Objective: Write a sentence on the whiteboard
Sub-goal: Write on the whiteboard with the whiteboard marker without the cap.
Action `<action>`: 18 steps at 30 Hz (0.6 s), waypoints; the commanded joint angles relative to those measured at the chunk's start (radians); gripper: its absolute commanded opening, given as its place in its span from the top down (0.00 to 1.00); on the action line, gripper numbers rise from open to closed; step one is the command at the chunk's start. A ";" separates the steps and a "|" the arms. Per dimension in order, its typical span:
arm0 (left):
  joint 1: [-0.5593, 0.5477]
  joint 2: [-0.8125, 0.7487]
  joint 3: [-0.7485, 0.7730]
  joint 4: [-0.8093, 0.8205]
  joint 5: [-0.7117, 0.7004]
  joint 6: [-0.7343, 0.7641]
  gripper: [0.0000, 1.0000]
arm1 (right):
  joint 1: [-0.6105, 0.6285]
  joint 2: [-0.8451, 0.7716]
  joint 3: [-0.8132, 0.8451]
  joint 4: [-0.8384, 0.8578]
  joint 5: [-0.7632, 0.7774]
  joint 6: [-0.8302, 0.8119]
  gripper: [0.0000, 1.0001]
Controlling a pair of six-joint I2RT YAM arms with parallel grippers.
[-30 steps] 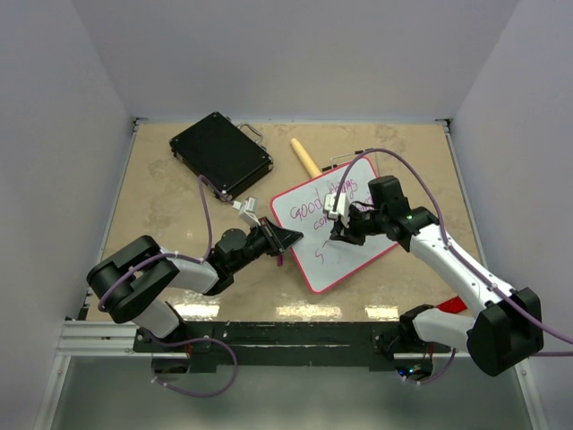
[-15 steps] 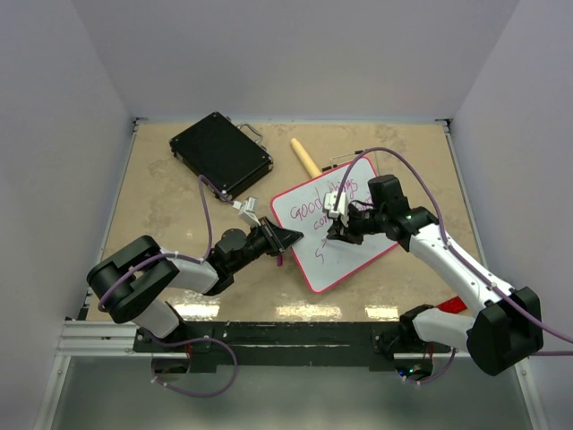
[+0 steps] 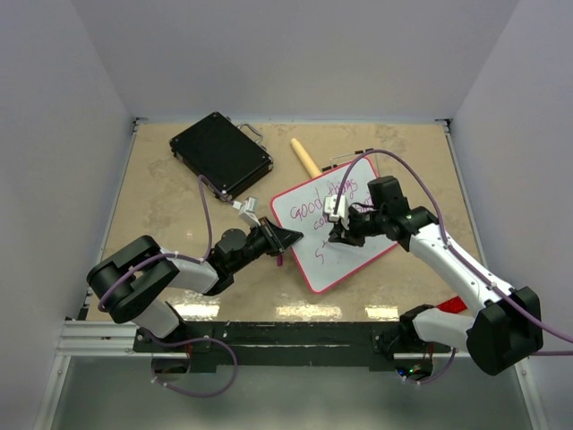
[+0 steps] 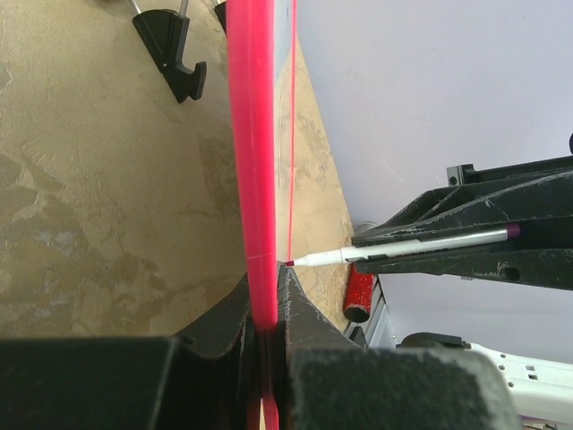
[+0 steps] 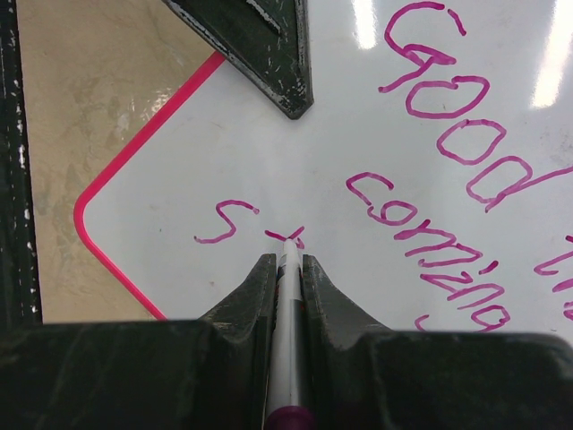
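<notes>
The whiteboard (image 3: 358, 249) is gripped at its near left edge by the left gripper (image 3: 285, 238). Seen from the left wrist, the jaws are clamped on the red-pink rim (image 4: 252, 134), which runs straight ahead of them. Two black feet are seen further along, to the left of the rim. The right gripper (image 3: 340, 235) is closed tightly on a marker (image 5: 286, 340), held lengthwise between the fingers with its tip just ahead of them, touching the board.

The sentence (image 5: 448, 170) is laid out ahead and to the right of the marker tip: "Good" furthest, "coming" nearer, and an "s" with a fresh stroke at the tip itself. Bare white board is left to the right of the tip along that last line. The board's rounded corner (image 5: 85, 215) and pink edge lie close on the left. The tip of the left gripper (image 5: 291, 90) rests over the board straight ahead of the marker.

Beyond the left gripper a black case (image 3: 220, 154) lies on the tan stone-patterned table (image 3: 170, 206). A pale wooden stick (image 3: 304, 158) is placed just past the board's far edge. The table is enclosed on three sides by plain white walls (image 3: 295, 54).
</notes>
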 commanded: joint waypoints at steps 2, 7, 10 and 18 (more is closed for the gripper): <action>0.001 -0.023 0.002 0.125 -0.016 0.040 1.00 | 0.012 0.001 -0.009 -0.061 -0.018 -0.056 1.00; -0.001 -0.022 0.007 0.125 -0.013 0.040 1.00 | 0.024 0.007 -0.014 -0.092 -0.011 -0.079 1.00; 0.001 -0.023 0.009 0.124 -0.013 0.040 1.00 | 0.033 0.007 -0.019 -0.104 -0.002 -0.090 1.00; -0.001 -0.022 0.013 0.119 -0.011 0.041 1.00 | 0.041 0.004 -0.032 -0.118 0.060 -0.097 1.00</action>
